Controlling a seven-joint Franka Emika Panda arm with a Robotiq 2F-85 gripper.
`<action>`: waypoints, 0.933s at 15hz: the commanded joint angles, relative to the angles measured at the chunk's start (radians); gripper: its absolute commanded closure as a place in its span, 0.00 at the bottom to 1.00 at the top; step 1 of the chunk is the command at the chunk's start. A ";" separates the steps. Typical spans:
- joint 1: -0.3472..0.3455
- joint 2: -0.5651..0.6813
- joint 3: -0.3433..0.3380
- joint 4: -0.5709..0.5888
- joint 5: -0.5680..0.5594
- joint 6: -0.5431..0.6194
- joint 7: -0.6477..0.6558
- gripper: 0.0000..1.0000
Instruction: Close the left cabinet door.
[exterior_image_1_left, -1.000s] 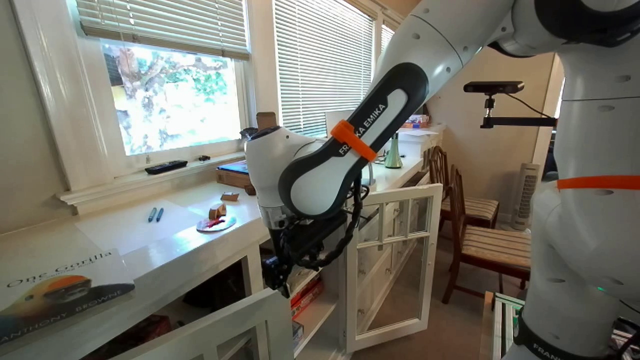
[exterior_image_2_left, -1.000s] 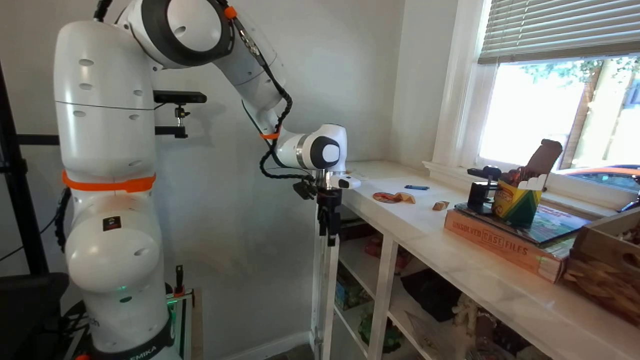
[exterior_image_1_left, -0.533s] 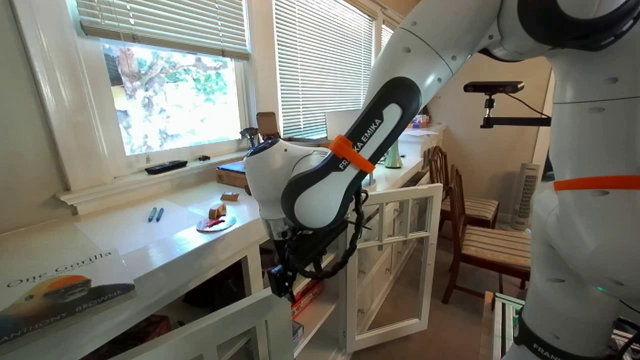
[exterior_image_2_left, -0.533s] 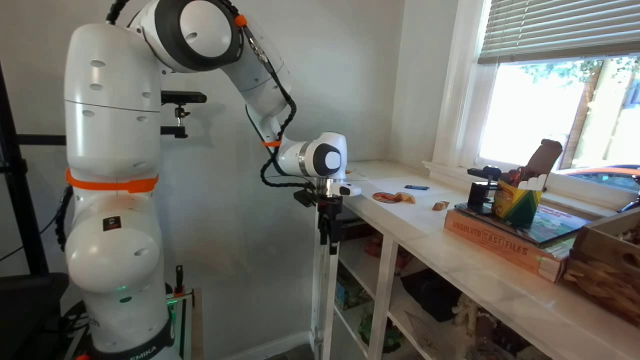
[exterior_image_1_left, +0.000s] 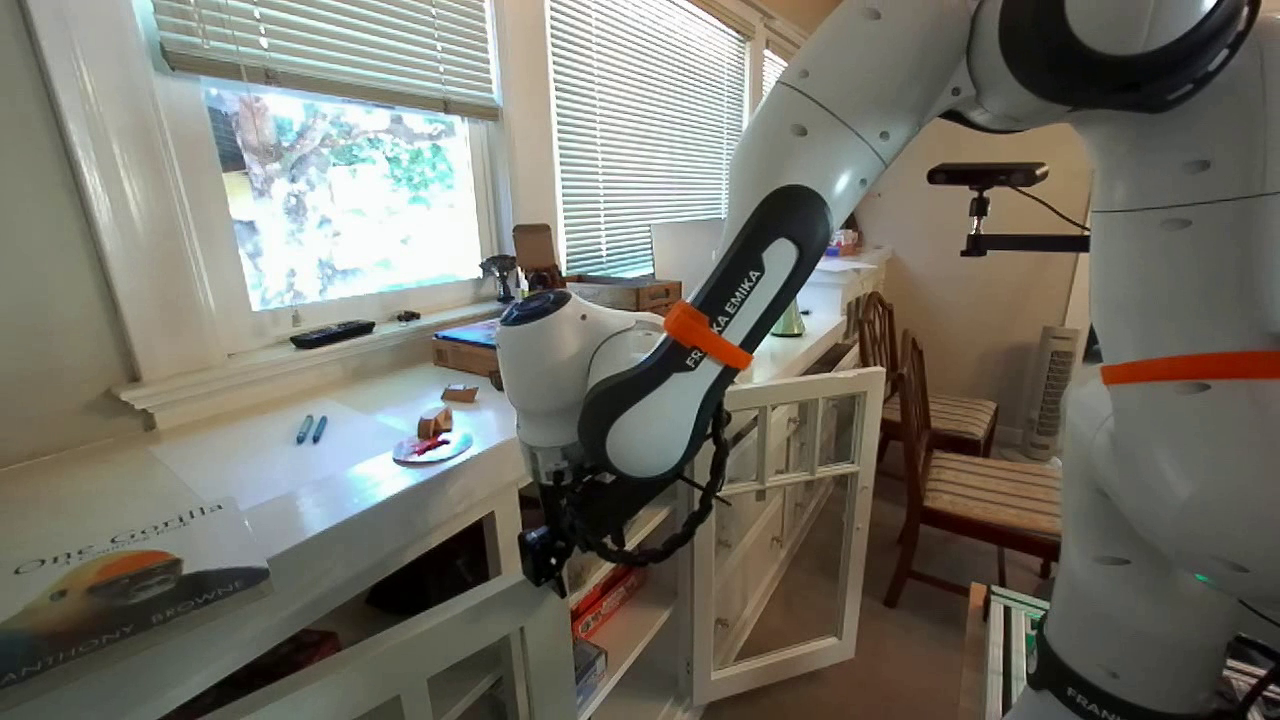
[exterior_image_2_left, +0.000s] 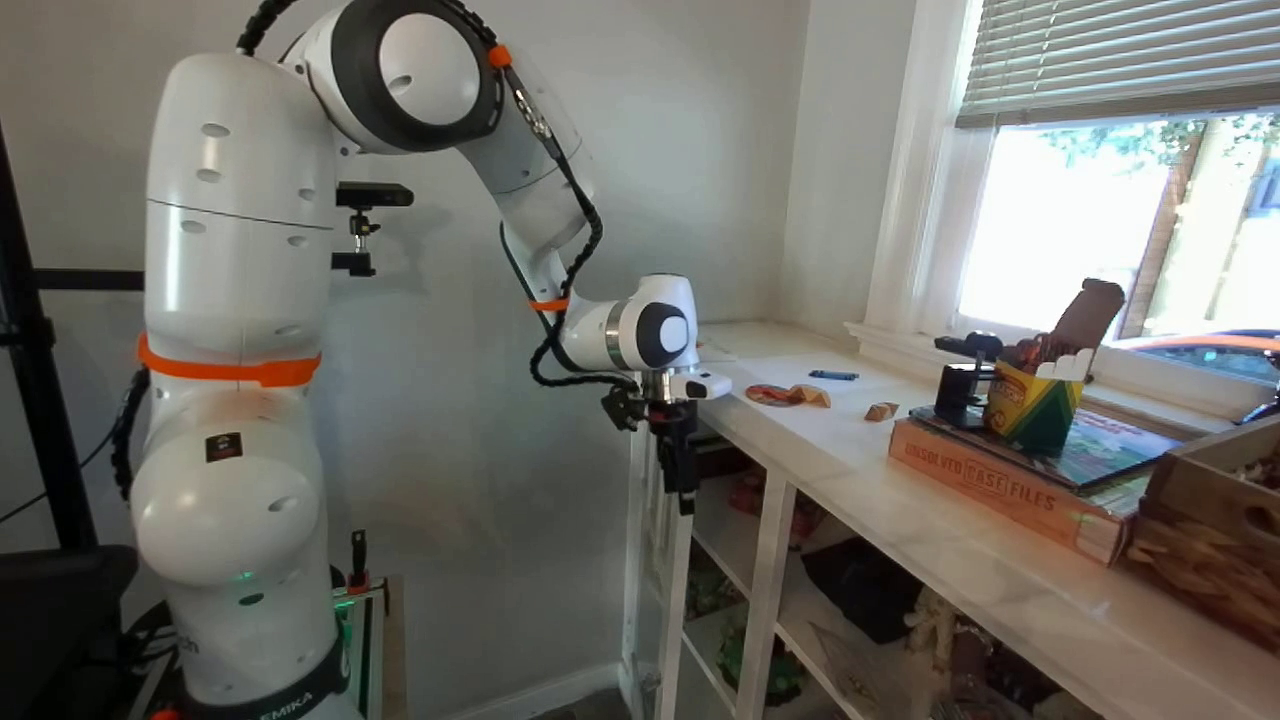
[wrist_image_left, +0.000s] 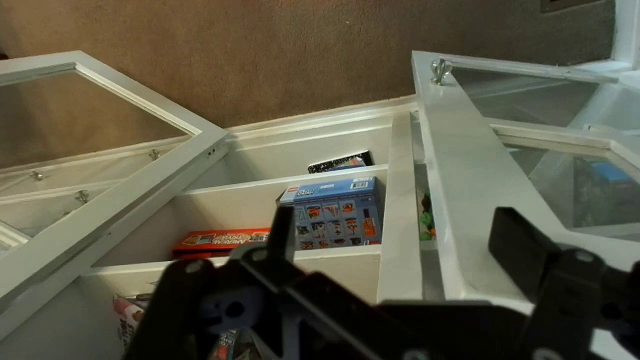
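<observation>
- Points down with the robot hand (wrist_image_left: 400, 240), on the only arm (exterior_image_1_left: 745, 280) here, so with no nearer one to pick.
- Has the fingers (wrist_image_left: 517, 250) spread wide, with a big gap between and no grip on anything in sight.
- Hangs right at the top corner of the left cabinet door (exterior_image_1_left: 455, 640), on its loose side.
- Shows that door part-way out, not yet flat against the cabinet (exterior_image_2_left: 768, 560).
- Goes down, left and nearer from hand to door in an exterior view, with the top edge running off left and the long loose side dropping down just below the hand.
- In the wrist view, has one finger over the white front of the door, and the other out past the loose side, over the shelves (wrist_image_left: 235, 210).
- Cannot tell about touching: maybe on the wood, maybe just above.
- Likely needs a push on the loose corner, in toward the shelves, to swing round on the left side.
- Means left to right in an exterior view, toward the counter (exterior_image_2_left: 830, 440).
- Could slide over the top if too high.
- Has the glass knob (wrist_image_left: 441, 71) lower on the door, well apart from the fingers.
- Leaves the other glass door (exterior_image_1_left: 790, 480) wide out at far right, outside this job.
</observation>
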 joint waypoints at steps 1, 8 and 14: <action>0.016 0.011 -0.036 -0.004 -0.091 0.075 0.128 0.00; 0.010 0.001 -0.057 -0.004 -0.157 0.099 0.248 0.00; 0.010 0.005 -0.060 0.003 -0.189 0.127 0.291 0.00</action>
